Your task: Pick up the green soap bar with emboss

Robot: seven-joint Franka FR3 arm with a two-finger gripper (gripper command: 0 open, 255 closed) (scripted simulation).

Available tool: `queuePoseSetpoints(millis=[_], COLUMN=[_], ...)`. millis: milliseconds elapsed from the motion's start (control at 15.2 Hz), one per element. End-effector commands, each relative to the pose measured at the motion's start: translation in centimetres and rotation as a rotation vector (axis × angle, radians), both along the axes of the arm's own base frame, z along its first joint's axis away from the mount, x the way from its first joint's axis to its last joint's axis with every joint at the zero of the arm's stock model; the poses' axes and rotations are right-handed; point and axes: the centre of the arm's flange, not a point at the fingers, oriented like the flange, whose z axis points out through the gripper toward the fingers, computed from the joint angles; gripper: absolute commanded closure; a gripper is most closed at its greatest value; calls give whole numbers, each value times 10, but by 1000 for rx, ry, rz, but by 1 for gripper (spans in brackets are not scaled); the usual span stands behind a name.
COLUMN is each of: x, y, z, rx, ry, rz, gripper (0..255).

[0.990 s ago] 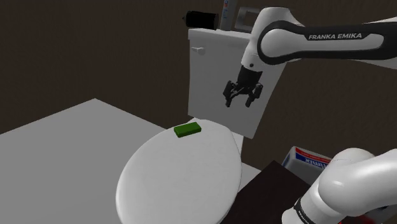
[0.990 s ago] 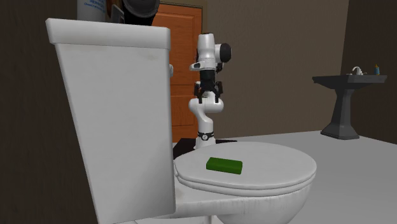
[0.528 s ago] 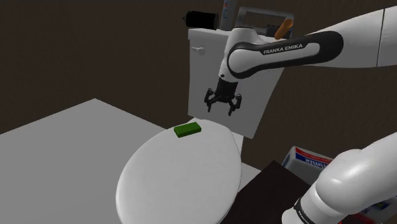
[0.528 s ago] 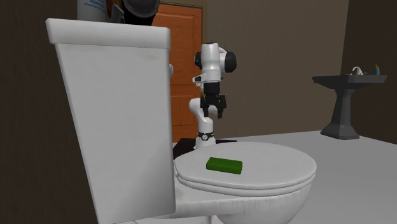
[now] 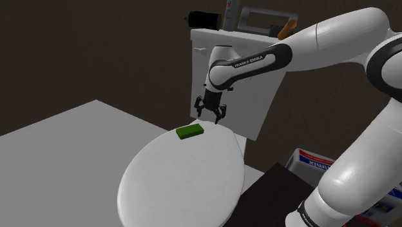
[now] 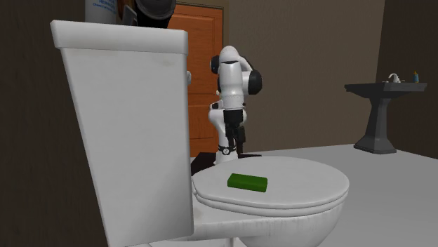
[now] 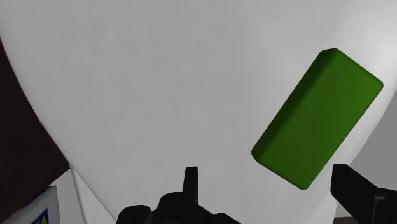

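A plain green soap bar (image 5: 189, 131) lies flat on the closed white toilet lid (image 5: 180, 184), near the lid's hinge end by the tank (image 5: 200, 77). My black gripper (image 5: 210, 117) hangs open just above the lid, a little toward the shoulder view's right of the bar, fingers pointing down. In the second exterior view the soap bar (image 6: 247, 182) rests on the lid (image 6: 309, 186) and the gripper (image 6: 234, 137) shows behind it. The wrist view has the soap bar (image 7: 318, 118) lying at a slant ahead of the open gripper (image 7: 268, 175), closer to one finger (image 7: 348, 181), untouched.
The tank (image 6: 126, 126) rises right behind the soap, with a black object (image 5: 203, 19) and other items on top. A white and red box (image 5: 313, 161) sits beside my dark stand (image 5: 274, 190). An orange door (image 6: 207, 63) and a pedestal sink (image 6: 383, 105) stand farther off.
The arm has swung toward the shoulder view's left and lowered, bringing the open gripper from in front of the tank down close to the soap bar. The soap has not moved.
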Motion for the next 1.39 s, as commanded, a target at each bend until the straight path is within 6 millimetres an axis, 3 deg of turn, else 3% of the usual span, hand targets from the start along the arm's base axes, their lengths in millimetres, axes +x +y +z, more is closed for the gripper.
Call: queuePoseSetpoints(millis=[0, 330, 924, 990, 1320], x=[20, 63, 63, 63, 63], y=[-2, -17, -17, -16, -16], z=[-19, -63, -103, -102, -102], rx=[9, 28, 28, 27, 28], ry=[15, 49, 49, 49, 49], rz=[-106, -332, -332, -332, -332], gripper=[0, 0, 0, 255, 255])
